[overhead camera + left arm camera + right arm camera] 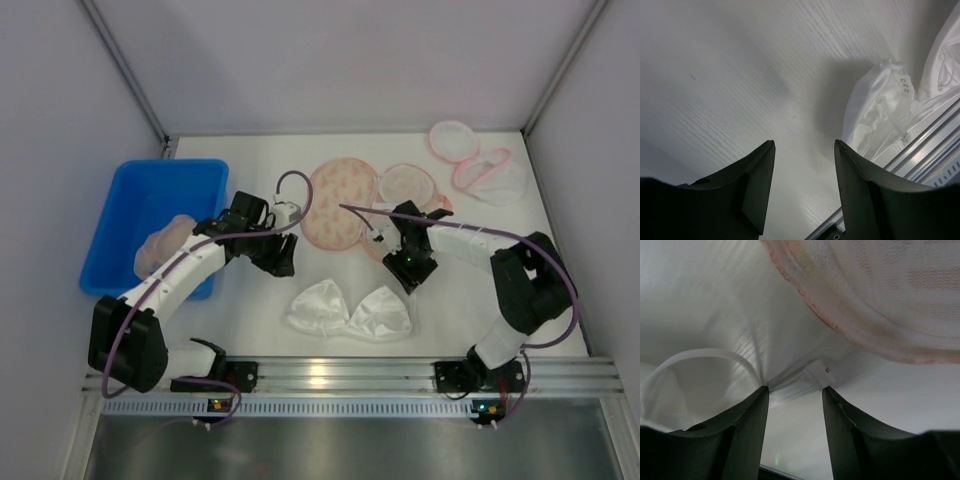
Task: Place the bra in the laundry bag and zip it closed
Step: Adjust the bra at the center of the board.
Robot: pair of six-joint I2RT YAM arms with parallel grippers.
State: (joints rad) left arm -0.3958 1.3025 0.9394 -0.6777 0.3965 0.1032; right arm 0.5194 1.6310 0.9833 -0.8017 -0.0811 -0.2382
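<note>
Risk: the white bra [350, 312] lies near, outside the peach laundry bag [338, 203]. A pinch on a strap alone could trail one cup over the bag's rim and foul the zip.
Left gripper [281, 258]: fingers parted, empty, left of the bra.
Right gripper [413, 272]: fingers parted, nothing pinched, beside the bag's rim.
Count: one white bra, two laundry bags (pink-rimmed bag [478, 160] far right), one blue bin [120, 190], one beige garment [165, 245] in it.

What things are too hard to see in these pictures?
1. Laundry bag: the top view is too small to tell whether it is zipped, and the right wrist view shows only a blurry edge of it.
2. Pink thing in the blue bin: partly covered by the left arm in the top view.
3. White bra: cut off at the right edge of the left wrist view.
</note>
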